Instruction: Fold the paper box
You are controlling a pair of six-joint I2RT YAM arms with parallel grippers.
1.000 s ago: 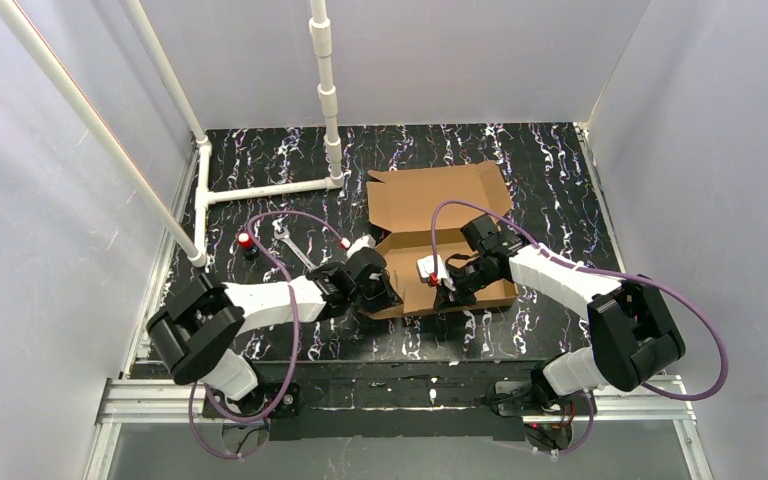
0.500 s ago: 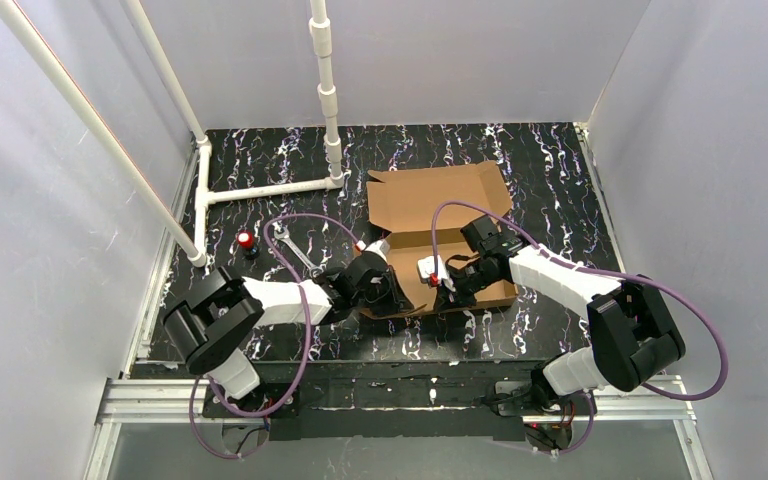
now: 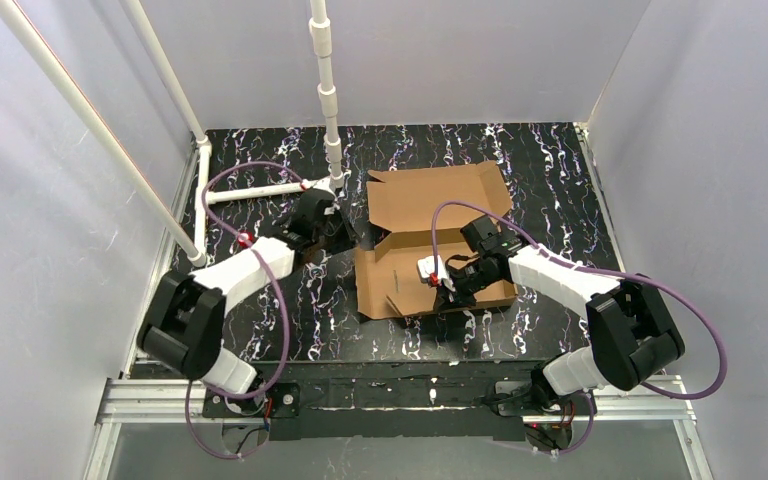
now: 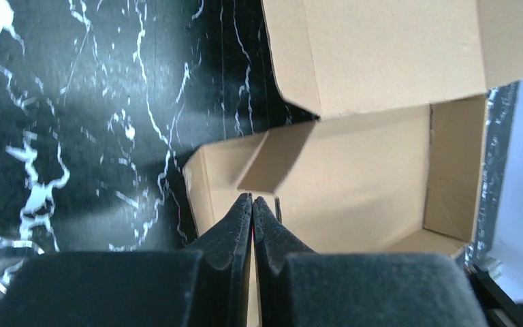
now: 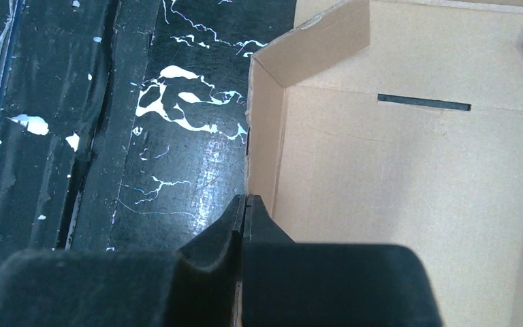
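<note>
Wall of the paper box (image 5: pixel 262 136) runs ahead from my right gripper (image 5: pixel 245 202) pinching it; left gripper (image 4: pixel 252 204) clenched empty nearby.

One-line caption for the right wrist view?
Right hand pinches a raised wall of the brown corrugated cardboard box on the black marbled table.

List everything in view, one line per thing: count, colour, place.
paper box: one, brown, mid-table, lid open towards the rear
red-topped item: one, beside the left arm, too small to identify
pipes: several, white, left and rear of the table
table: one, black with white veining
left gripper: one, black, shut and empty, left of the box
right gripper: one, black, shut on a box wall
</note>
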